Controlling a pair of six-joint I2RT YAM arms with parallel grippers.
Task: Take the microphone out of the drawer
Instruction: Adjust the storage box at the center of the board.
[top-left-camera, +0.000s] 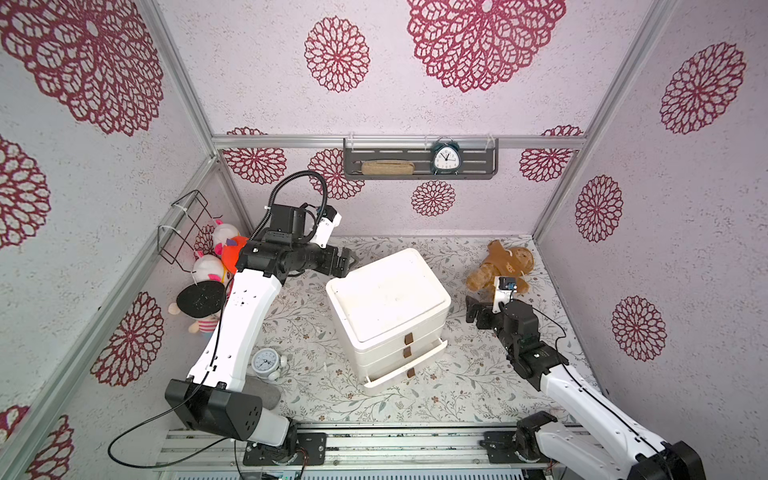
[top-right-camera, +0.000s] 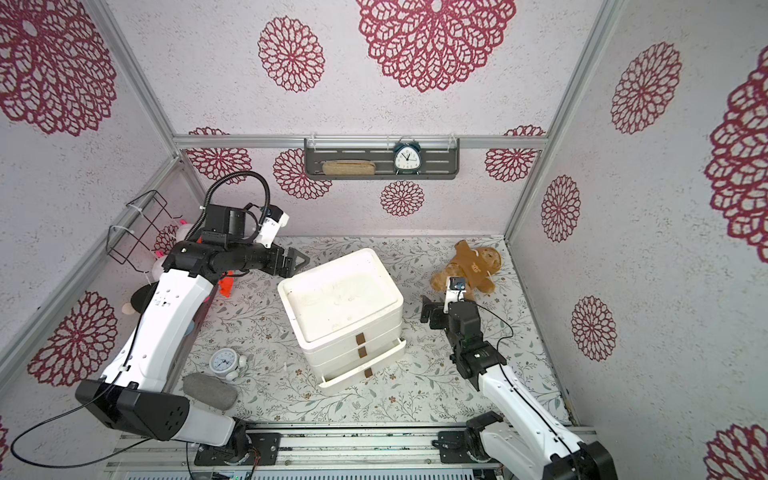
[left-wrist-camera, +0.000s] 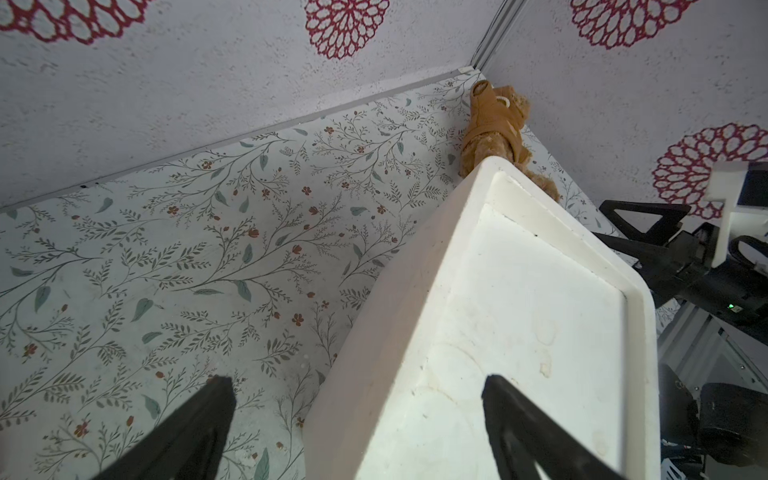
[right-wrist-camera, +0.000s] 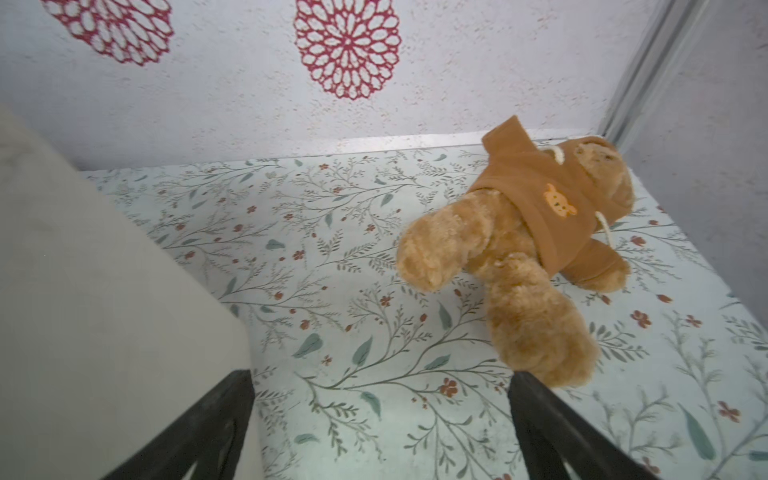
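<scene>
The white drawer unit (top-left-camera: 390, 299) stands in the middle of the flowered table (top-left-camera: 316, 399), turned a little askew. Its bottom drawer (top-left-camera: 390, 376) is pulled out a small way, while the two drawers above it look closed. The inside of the open drawer is hidden in every view. A grey fuzzy oblong (top-right-camera: 210, 390) lies on the table at the front left, just beside a small white clock (top-left-camera: 266, 362) and partly under the left arm. It may be the microphone with a foam cover, but I cannot tell this for sure. The left gripper (top-left-camera: 348, 261) is at the back left corner of the unit's top with its jaws spread wide and nothing between them. In the left wrist view one finger (left-wrist-camera: 208, 415) is over the table and the other over the unit's top, and I cannot tell if either touches. The right gripper (top-left-camera: 472, 308) is just beside the right wall of the unit, between it and a brown teddy bear (top-left-camera: 498, 266) that lies on its back near the far right corner. Its jaws are also spread wide and hold nothing. Some plush toys (top-left-camera: 208, 266) are piled against the left wall under a wire basket (top-left-camera: 183, 226). A dark shelf (top-left-camera: 478, 166) on the back wall carries an alarm clock (top-left-camera: 445, 158).
</scene>
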